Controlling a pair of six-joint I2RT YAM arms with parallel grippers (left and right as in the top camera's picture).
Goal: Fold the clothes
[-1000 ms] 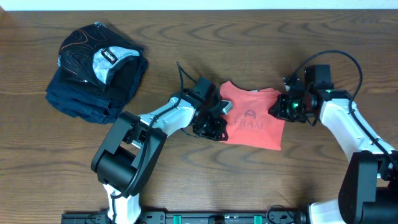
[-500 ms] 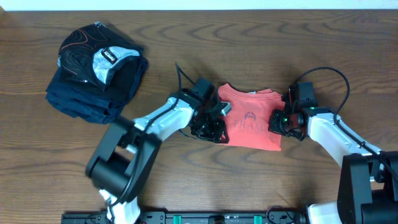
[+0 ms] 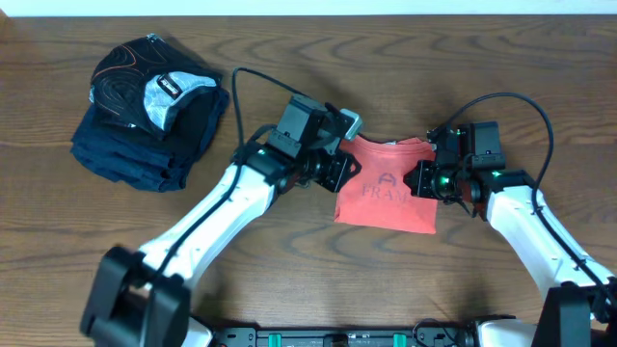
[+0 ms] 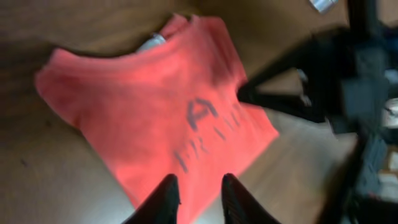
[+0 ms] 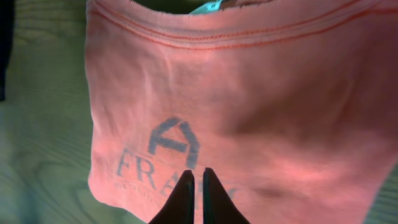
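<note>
Wood-grain table (image 3: 318, 289), brown, matte, bare apart from two fabric items. Dark pile of folded garments (image 3: 145, 106) back left, navy/black, lumpy, with a grey-white patterned piece (image 3: 162, 94) on top; well apart from the arms, not part of the job. The coral-red T-shirt (image 3: 386, 193) lies mid-table between the two arms, already down to a compact, roughly rectangular packet with the print facing up. It's soft cotton, and the lower edge is slightly skewed. The arms flank it, one at each side edge, probably to square up the packet or take one more fold. Left gripper (image 4: 199, 180) hovers over the shirt's left side, fingers apart with nothing between them. Right gripper (image 5: 196, 173) sits low over the printed area, fingers together with only a sliver of gap. No fabric is visibly pinched, though I can't rule out contact underneath. Navy lettering (image 5: 174, 142) reads "A" over "FRA…", the rest hidden. Double-stitched collar band (image 5: 249, 34) runs along the far edge, with a small teal label (image 5: 208, 6) peeking out.
</note>
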